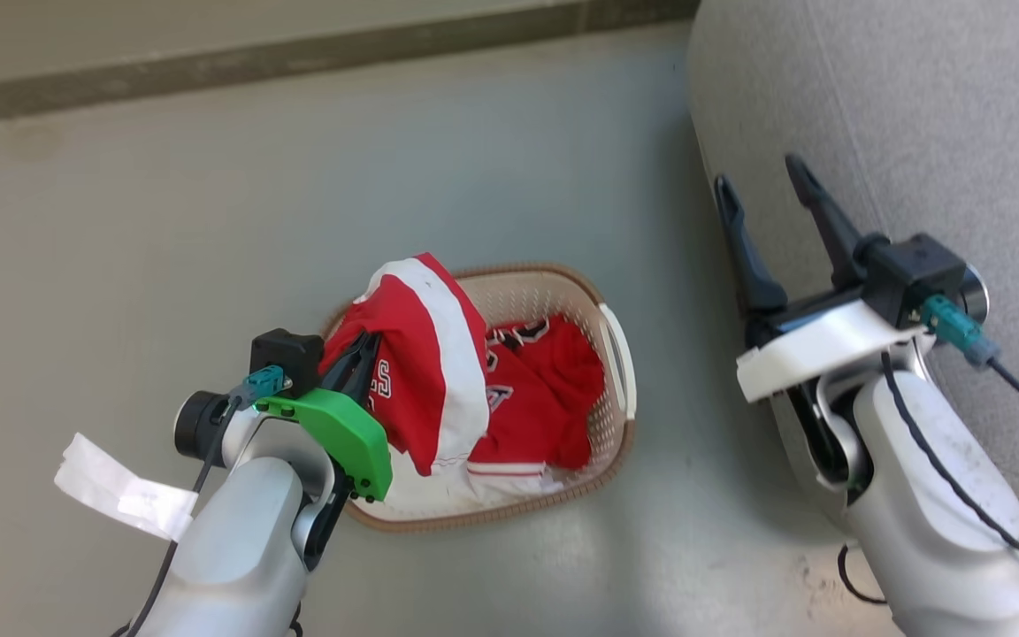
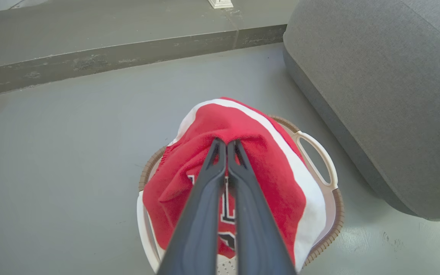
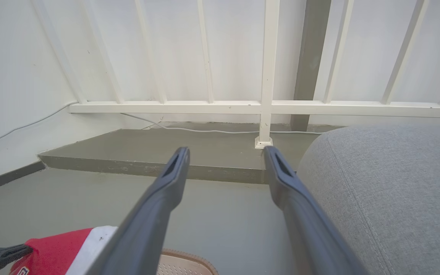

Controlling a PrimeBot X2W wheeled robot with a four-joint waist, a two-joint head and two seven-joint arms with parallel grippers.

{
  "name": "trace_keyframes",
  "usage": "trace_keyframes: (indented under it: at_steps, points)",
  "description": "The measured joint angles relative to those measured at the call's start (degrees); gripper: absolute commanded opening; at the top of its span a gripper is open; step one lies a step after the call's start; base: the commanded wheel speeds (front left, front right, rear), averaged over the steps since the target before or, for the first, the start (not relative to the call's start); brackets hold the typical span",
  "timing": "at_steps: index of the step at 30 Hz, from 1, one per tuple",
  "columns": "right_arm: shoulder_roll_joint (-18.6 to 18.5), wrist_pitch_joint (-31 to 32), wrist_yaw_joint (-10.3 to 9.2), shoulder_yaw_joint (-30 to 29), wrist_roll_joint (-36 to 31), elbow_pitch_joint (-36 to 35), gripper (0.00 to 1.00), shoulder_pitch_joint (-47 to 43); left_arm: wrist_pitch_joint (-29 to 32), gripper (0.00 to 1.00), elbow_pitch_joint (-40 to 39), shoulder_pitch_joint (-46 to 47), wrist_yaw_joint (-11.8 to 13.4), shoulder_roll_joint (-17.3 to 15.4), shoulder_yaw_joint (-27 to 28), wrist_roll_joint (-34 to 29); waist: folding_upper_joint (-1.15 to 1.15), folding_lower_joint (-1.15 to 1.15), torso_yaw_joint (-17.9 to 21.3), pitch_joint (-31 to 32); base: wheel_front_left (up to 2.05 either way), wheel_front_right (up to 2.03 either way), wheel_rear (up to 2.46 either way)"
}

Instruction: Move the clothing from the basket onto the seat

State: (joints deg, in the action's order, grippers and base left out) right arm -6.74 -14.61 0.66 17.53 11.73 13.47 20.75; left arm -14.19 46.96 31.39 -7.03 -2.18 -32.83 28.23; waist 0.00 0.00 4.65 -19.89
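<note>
A cream perforated basket (image 1: pixel 616 354) with a brown rim stands on the grey floor. My left gripper (image 2: pixel 226 144) is shut on a red garment with a broad white stripe (image 1: pixel 434 354), which hangs lifted above the basket (image 2: pixel 317 152). More red clothing (image 1: pixel 554 389) with lettering lies inside, over a white piece (image 1: pixel 439 495). The grey seat (image 1: pixel 916 115) rises at the right. My right gripper (image 1: pixel 762 181) is open beside the seat's edge, holding nothing. From the right wrist the lifted garment (image 3: pixel 63 246), basket rim (image 3: pixel 189 259) and seat (image 3: pixel 388 183) show around the open gripper (image 3: pixel 225 152).
A raised concrete step (image 2: pixel 128 57) runs along the far side of the floor. A white railing (image 3: pixel 266 103) with a post stands on it, and a thin cable (image 3: pixel 204 131) lies along the wall. White tape tags hang off both wrists (image 1: pixel 120 495).
</note>
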Motion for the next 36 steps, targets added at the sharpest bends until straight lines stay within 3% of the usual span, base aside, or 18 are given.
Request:
trace_keyframes:
  at_steps: [10,26,36]
  points:
    - [0.5,0.0,-0.08,-0.4,1.4,1.8,1.0,-6.2,0.0,0.0,-5.6,-1.8,0.0,0.1,2.1,0.3,0.0,0.0,-1.8,7.0,0.0,0.0,0.0]
    - [1.2,0.0,-0.1,0.4,1.9,3.0,1.0,-12.4,-0.1,0.0,-25.1,-4.8,0.1,0.1,8.0,0.2,0.0,0.0,-3.1,14.8,0.0,0.0,0.0]
    - [1.4,0.0,-0.23,1.1,2.4,3.0,1.0,-15.5,-0.2,0.0,-35.1,-9.4,0.1,0.0,7.2,-0.4,0.0,0.0,-3.3,17.9,0.0,0.0,0.0]
